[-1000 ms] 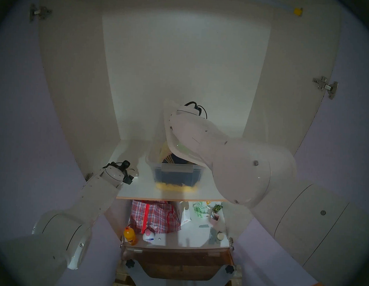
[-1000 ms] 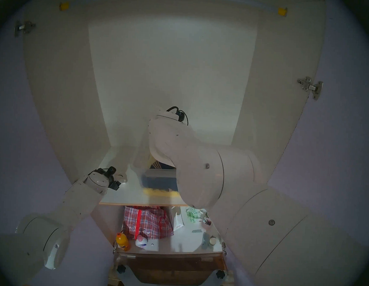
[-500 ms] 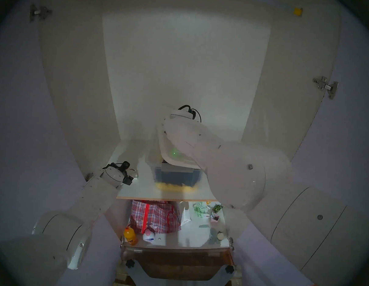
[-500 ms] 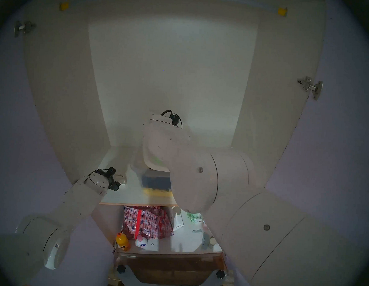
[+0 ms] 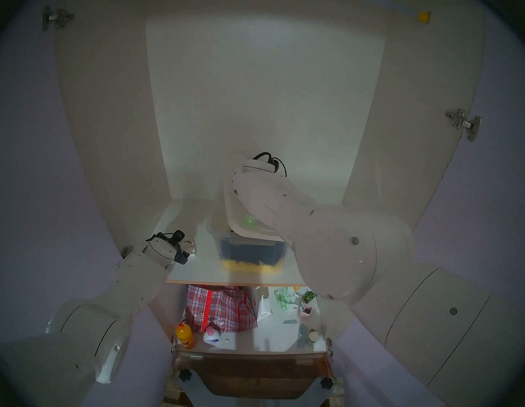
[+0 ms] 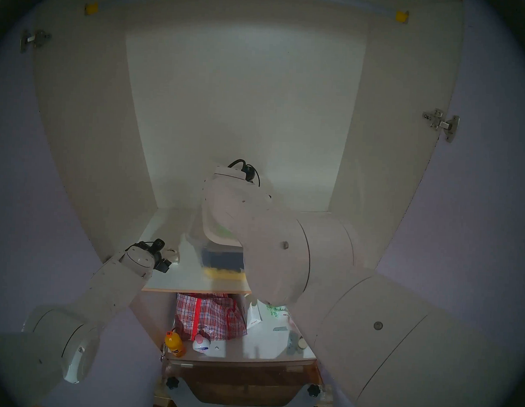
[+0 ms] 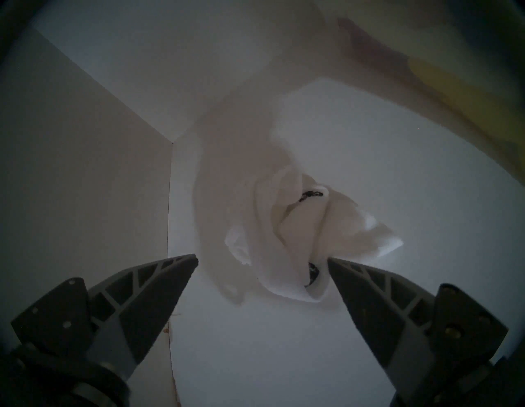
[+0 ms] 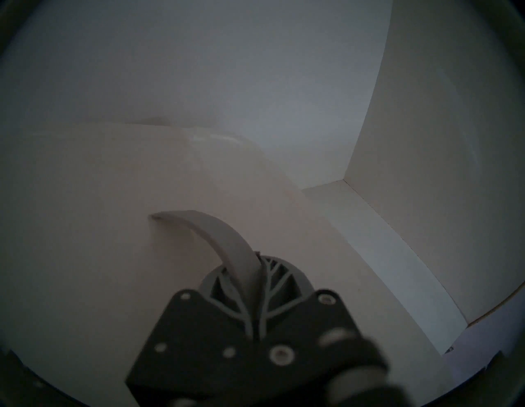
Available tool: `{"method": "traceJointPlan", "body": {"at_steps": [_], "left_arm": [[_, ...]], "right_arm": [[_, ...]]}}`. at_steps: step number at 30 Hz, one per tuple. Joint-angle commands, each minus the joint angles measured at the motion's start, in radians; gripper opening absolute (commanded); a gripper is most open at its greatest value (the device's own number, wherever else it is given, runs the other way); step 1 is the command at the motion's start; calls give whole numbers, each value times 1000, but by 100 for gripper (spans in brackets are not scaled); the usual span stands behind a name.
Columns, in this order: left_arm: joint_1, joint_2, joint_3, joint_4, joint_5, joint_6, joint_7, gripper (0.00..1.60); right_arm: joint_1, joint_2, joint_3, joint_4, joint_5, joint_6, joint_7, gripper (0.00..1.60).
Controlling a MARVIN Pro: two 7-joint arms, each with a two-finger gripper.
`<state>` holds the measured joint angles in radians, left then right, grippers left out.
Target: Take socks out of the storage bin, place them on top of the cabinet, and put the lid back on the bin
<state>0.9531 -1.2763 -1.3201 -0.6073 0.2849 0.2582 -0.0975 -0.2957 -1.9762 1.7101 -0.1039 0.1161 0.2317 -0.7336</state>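
The socks [image 7: 298, 236], a white bundle with black markings, lie on the cabinet's white shelf board [image 5: 198, 268], left of the storage bin [image 5: 253, 252]. My left gripper [image 7: 262, 258] stands open just in front of them, with nothing between its fingers. The clear bin shows dark blue and yellow cloth through its front wall. My right gripper [image 8: 247, 264] is shut on the grey handle [image 8: 204, 227] of the white lid [image 5: 245, 225], which it holds over the bin's opening. Whether the lid is seated I cannot tell.
The cabinet's side walls and lilac doors [image 5: 30, 188] stand close on both sides. On the lower shelf sit a red plaid bag [image 5: 220, 308], an orange bottle [image 5: 185, 335], a pink-capped bottle [image 5: 212, 336] and small items at the right [image 5: 306, 309].
My right arm has brought the lid down and to the left over the bin, hiding the striped dark garment inside. The left arm and the socks have not moved.
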Motion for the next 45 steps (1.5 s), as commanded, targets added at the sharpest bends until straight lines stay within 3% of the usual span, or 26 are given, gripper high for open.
{"method": "traceJointPlan", "body": {"at_steps": [1,15,45], "left_arm": [[-30,-2,-1,-20,1,-6,2,160],[-26,-3,-1,-10,0,-5,4,160],[-35,-5,-1,-8,-1,-7,9,160]], "right_arm": [[22,18,4,-31,4,-28,22,0],[27,48,1,-28,5,-19,54,0],[14,-31,-24,-27,-7,-46,162,0]]}}
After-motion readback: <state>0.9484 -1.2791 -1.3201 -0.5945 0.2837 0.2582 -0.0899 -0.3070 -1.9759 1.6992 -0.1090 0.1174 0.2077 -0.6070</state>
